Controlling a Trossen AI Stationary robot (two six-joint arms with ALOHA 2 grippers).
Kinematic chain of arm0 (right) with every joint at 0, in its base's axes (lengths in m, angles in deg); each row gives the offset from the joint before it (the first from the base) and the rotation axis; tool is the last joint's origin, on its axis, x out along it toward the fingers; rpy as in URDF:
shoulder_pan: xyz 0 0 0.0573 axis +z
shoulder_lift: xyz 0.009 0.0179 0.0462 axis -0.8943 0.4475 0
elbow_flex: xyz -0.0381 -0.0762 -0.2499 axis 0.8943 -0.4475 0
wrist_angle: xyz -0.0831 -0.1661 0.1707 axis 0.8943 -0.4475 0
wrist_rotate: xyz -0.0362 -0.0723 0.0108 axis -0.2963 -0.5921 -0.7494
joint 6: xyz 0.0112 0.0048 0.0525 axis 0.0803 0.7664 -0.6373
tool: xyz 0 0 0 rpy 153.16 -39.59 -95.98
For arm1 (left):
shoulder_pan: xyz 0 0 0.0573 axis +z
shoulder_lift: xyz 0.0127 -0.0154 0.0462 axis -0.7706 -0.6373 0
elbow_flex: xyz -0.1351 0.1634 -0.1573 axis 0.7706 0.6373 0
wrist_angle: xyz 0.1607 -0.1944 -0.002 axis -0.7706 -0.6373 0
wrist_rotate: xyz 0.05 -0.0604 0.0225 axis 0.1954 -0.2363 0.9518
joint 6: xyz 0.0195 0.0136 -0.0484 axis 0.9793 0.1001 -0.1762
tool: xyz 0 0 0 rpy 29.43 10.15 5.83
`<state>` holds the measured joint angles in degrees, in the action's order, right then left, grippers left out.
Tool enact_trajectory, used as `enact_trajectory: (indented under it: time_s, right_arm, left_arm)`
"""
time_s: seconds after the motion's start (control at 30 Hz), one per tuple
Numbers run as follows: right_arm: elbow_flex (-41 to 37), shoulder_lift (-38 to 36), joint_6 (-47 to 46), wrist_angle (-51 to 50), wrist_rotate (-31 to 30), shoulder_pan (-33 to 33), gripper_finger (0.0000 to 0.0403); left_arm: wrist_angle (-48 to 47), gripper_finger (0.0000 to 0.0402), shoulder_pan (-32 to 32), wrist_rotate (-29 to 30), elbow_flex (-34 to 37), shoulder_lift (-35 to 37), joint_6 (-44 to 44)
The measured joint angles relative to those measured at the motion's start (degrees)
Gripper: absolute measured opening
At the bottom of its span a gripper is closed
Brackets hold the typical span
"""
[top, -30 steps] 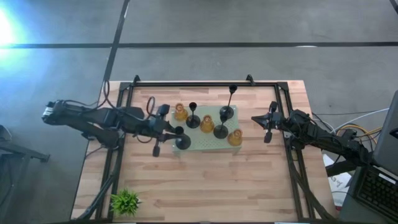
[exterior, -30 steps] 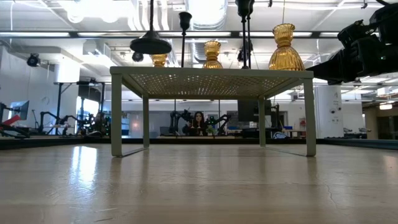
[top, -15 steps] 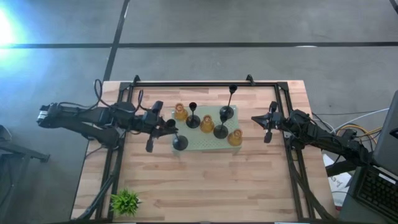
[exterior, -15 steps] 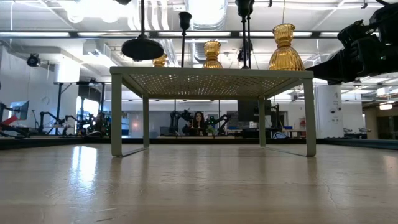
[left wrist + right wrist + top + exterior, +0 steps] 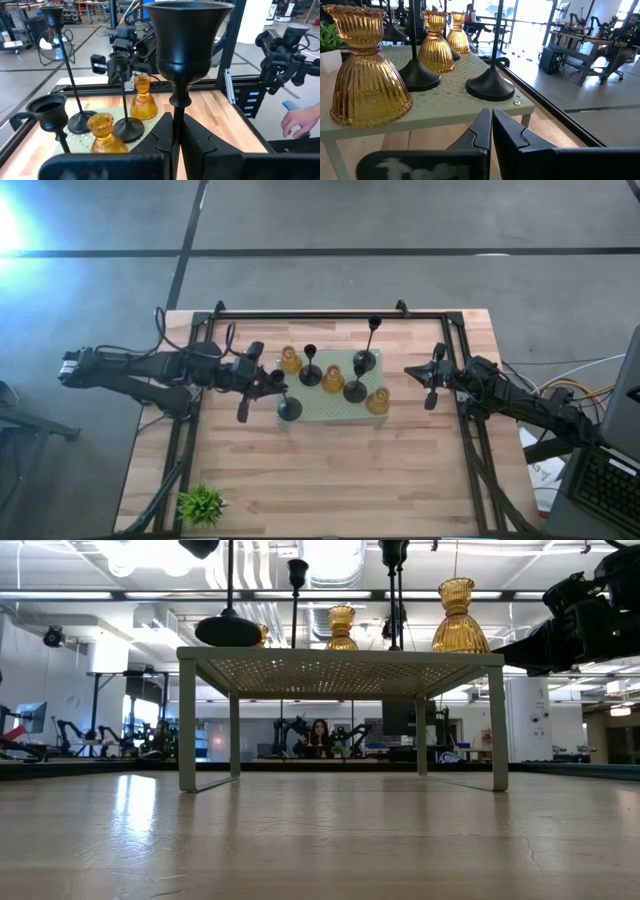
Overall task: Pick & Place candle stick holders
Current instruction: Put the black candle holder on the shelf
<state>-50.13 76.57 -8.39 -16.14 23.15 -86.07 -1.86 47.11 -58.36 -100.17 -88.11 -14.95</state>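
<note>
Lowering the black holder (image 5: 289,409) onto the stand's (image 5: 335,412) left corner, the left gripper (image 5: 272,383) clamping its stem should keep it upright; right gripper (image 5: 432,378) waits closed, empty.

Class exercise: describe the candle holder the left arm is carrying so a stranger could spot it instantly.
Start at the pale green stand mid-table. At its near left corner is a black holder whose stem the left tool clamps. Unlike the other black holders, its base hangs just above the stand.
</note>
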Motion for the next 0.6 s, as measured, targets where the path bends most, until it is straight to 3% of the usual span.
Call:
enact_trajectory:
  time_s: [0.6]
  right_arm:
    - [0.00,0.00,0.00,0.00,-0.01,0.00,0.0009]
  left_arm:
    - [1.41,0.0018,1.74,-3.49,0.02,-2.84,0.44]
